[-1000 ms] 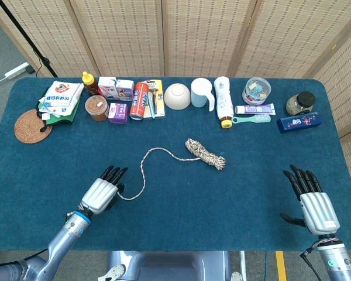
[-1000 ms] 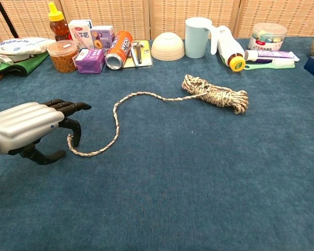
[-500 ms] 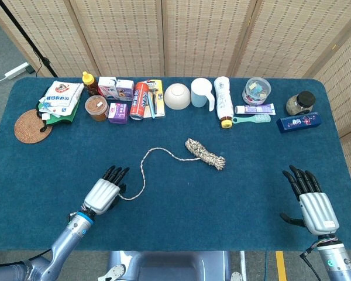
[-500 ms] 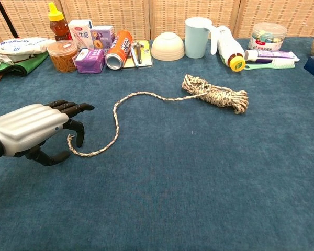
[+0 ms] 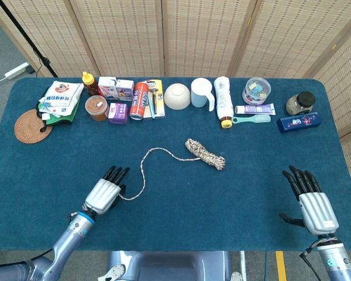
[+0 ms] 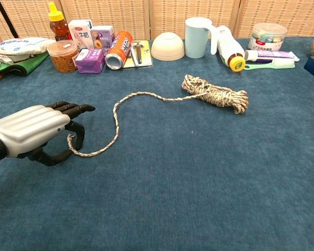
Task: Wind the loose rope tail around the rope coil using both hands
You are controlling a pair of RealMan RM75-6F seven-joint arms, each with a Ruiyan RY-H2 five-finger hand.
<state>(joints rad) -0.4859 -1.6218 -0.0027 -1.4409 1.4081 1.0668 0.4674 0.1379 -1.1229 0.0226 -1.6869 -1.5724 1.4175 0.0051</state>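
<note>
The speckled rope coil (image 5: 206, 154) (image 6: 215, 93) lies on the blue cloth near the table's middle. Its loose tail (image 5: 144, 170) (image 6: 116, 117) snakes left and toward me, ending at my left hand (image 5: 104, 192) (image 6: 34, 132). That hand hovers palm-down over the tail's end (image 6: 70, 145), fingers arched on one side of it and thumb on the other, not closed on it. My right hand (image 5: 313, 202) hovers far right near the front edge, fingers spread and empty, well away from the rope; the chest view does not show it.
A row of items lines the far edge: sauce bottle (image 5: 89, 82), cartons (image 5: 116, 88), orange can (image 5: 139, 100), bowl (image 5: 177, 96), blue cup (image 5: 202, 92), white bottle (image 5: 223, 100), tub (image 5: 256, 91), jar (image 5: 299, 103). A woven coaster (image 5: 33, 126) sits far left.
My left hand has crept slightly forward and right, its fingers curling lower around the tail's end. The rope and the right hand have barely moved.
</note>
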